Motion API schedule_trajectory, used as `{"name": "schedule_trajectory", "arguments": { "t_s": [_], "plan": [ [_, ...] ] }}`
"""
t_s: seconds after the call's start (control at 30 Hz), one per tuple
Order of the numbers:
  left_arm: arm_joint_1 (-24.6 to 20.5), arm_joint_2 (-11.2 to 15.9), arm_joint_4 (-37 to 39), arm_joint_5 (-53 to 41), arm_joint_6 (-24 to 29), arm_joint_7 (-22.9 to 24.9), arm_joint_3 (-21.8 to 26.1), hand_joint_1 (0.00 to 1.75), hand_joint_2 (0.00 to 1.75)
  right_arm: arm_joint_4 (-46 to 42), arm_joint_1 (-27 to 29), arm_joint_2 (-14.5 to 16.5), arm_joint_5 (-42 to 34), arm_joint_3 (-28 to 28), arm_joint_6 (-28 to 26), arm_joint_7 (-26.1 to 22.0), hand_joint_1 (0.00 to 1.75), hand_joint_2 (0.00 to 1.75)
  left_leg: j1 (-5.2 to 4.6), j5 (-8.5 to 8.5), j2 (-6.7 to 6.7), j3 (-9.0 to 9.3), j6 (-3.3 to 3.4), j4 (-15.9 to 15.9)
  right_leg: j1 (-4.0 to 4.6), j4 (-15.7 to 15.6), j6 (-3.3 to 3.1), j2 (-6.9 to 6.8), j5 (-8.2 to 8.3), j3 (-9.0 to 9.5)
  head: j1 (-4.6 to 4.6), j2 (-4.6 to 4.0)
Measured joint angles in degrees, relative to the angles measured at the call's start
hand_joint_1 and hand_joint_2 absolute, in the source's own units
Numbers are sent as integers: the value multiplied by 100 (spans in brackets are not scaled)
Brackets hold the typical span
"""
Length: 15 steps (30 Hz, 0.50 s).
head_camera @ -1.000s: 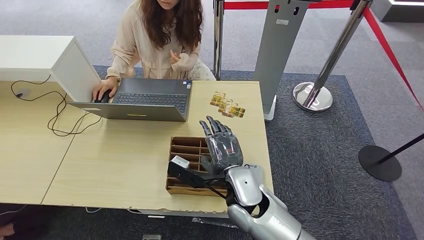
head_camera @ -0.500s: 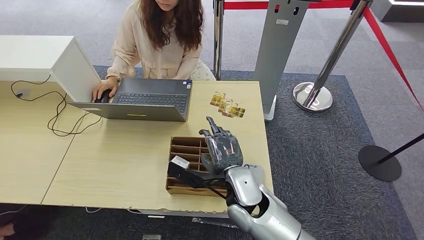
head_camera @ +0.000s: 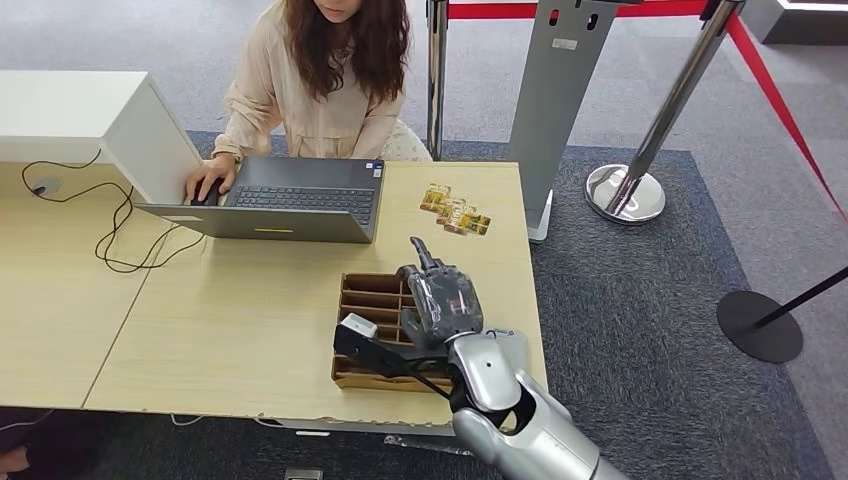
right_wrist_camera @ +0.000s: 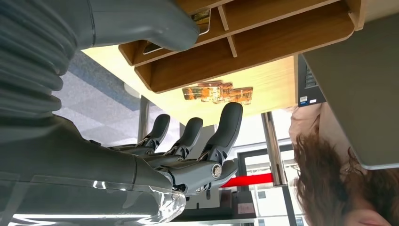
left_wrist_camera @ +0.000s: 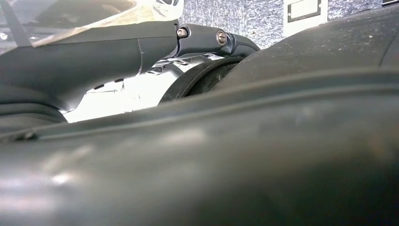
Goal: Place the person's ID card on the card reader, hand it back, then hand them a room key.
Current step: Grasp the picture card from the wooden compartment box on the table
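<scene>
— Where is your right hand?

— My right hand [head_camera: 440,300] hangs above the wooden tray [head_camera: 365,295], which sits at the near right corner of the bench [head_camera: 250,330]. From the head view most of my fingers are bent down toward the compartments and one points away from me.

— Is it holding anything?

— No. In the right wrist view my fingers [right_wrist_camera: 226,127] are well apart from my thumb [right_wrist_camera: 155,23], with nothing between them. The thumb tip lies just beside a card [right_wrist_camera: 203,24] lying in one compartment of the tray; I cannot tell whether it touches.

— And the other cards?

— Three patterned cards [head_camera: 455,211] lie overlapping in a short row on the bench, beyond the tray and towards its far right edge, apart from my hand.

— Your left hand?

— My left hand [left_wrist_camera: 70,61] is a dark blur close to the left wrist camera. I cannot tell how its fingers lie.

— The person?

— A person [head_camera: 320,80] sits across the bench behind an open laptop [head_camera: 290,200], one hand [head_camera: 208,183] resting at the laptop's corner beside a white box [head_camera: 90,120]. A black cable [head_camera: 110,235] loops over the bench near it.
</scene>
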Motion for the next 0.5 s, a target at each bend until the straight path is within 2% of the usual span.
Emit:
{"name": "schedule_trajectory", "arguments": {
  "t_s": [0.5],
  "plan": [
    [-8,0,0,4,0,1,1,0,0,168,-1,60,-148,39,-3,-43,80,175,0,0,0,-1,0,0,0,0,0,0,0,0,0,0]
  ]
}}
